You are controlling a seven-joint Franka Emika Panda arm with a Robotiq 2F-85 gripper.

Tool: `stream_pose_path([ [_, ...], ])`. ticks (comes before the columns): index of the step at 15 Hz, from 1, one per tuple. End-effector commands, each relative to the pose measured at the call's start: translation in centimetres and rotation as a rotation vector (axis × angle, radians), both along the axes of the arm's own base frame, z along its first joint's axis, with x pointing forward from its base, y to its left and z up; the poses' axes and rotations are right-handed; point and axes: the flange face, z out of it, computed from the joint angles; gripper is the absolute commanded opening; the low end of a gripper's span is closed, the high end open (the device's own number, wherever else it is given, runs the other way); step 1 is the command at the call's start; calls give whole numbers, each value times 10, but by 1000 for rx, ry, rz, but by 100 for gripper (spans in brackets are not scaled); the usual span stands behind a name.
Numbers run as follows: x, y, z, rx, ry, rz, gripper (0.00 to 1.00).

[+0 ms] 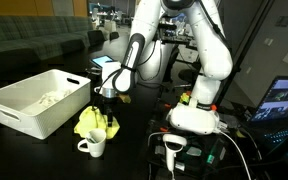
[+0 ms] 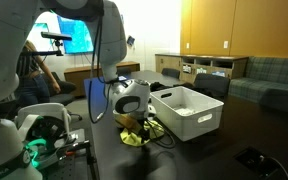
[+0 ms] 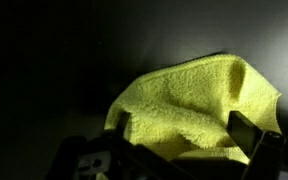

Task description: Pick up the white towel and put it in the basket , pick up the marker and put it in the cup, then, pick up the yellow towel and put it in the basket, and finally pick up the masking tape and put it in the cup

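The yellow towel (image 3: 189,105) lies crumpled on the dark tabletop (image 3: 44,70). My gripper (image 3: 184,132) is spread wide above it, one finger at each side, holding nothing; I cannot tell whether the fingers touch the cloth. In an exterior view the cup (image 1: 92,146) stands just beside the towel at 6 o'clock. The basket (image 1: 44,118) is at 9 o'clock, with the white towel (image 1: 49,98) inside.

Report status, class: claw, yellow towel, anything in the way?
Claw open, low over yellow towel. Towel crumpled, not gripped. Cup close by, nothing between claw and towel.
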Motion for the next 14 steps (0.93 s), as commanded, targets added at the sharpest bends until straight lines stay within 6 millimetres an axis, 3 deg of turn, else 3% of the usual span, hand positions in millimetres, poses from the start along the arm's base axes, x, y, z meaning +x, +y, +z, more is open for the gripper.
stream_pose_path([
  [1, 11, 3, -10, -47, -12, -48, 100],
  [3, 13, 6, -12, -70, -5, -55, 96],
  [4, 14, 7, -14, -77, -4, -57, 88],
  [5, 15, 8, -15, -87, -4, -65, 72],
  [7, 14, 9, -15, -95, -7, -75, 63],
  [10, 14, 10, -12, -103, -17, -92, 38],
  [14, 10, -1, 6, -143, -44, -150, 8],
])
